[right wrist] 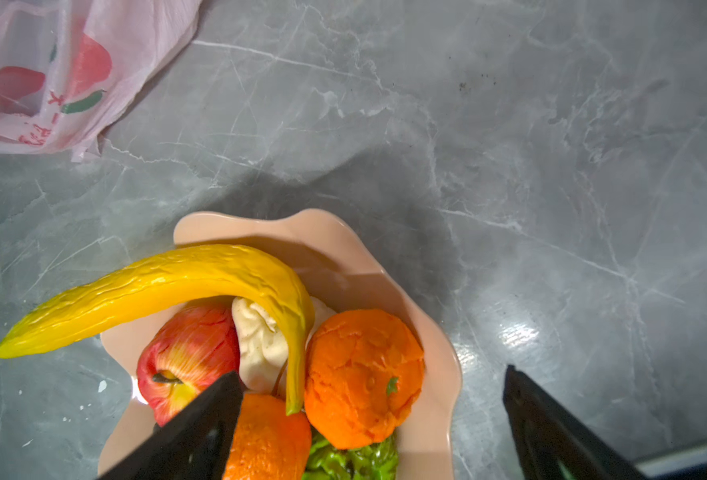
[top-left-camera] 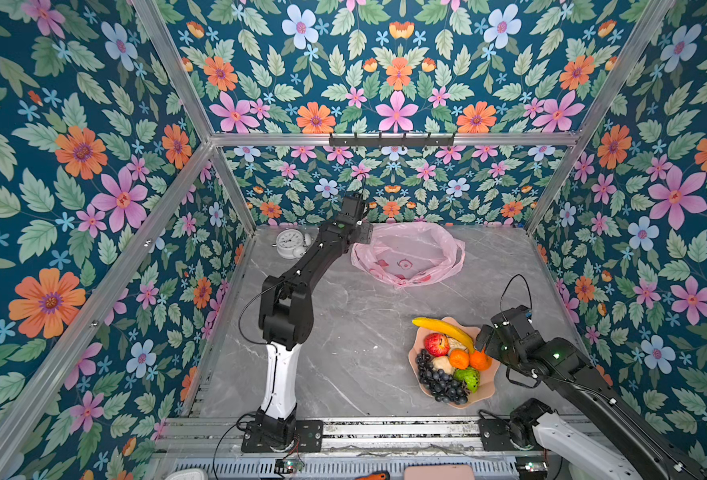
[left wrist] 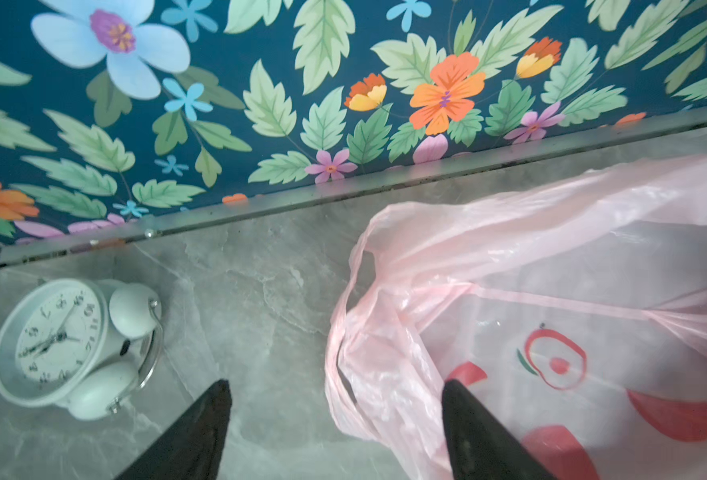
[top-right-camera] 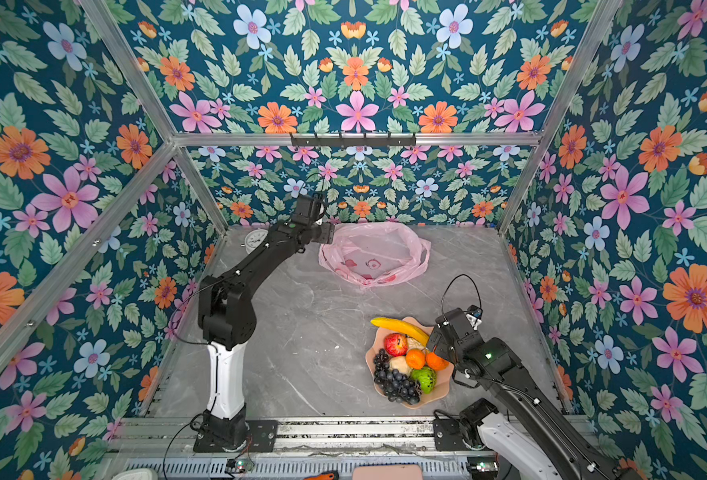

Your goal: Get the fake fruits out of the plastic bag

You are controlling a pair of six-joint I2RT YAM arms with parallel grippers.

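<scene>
The pink plastic bag (top-left-camera: 408,255) (top-right-camera: 374,255) lies slumped open at the back of the table, and only flat red prints show inside it. My left gripper (top-left-camera: 363,237) (left wrist: 335,386) hangs open at its left rim. One finger is over the bag (left wrist: 551,291), the other over bare table, and a handle loop lies loose between them. The fake fruits sit in a peach bowl (top-left-camera: 487,392): banana (top-left-camera: 443,328), apple (top-left-camera: 435,344), two oranges (top-left-camera: 459,358), green fruit (top-left-camera: 468,378), grapes (top-left-camera: 441,382). My right gripper (top-left-camera: 482,337) (right wrist: 372,374) is open over the bowl's right side, holding nothing.
A white alarm clock (top-left-camera: 291,243) (left wrist: 61,345) lies at the back left, close to my left arm. Floral walls with metal rails close in the table on three sides. A black hook rail (top-left-camera: 391,140) runs along the back wall.
</scene>
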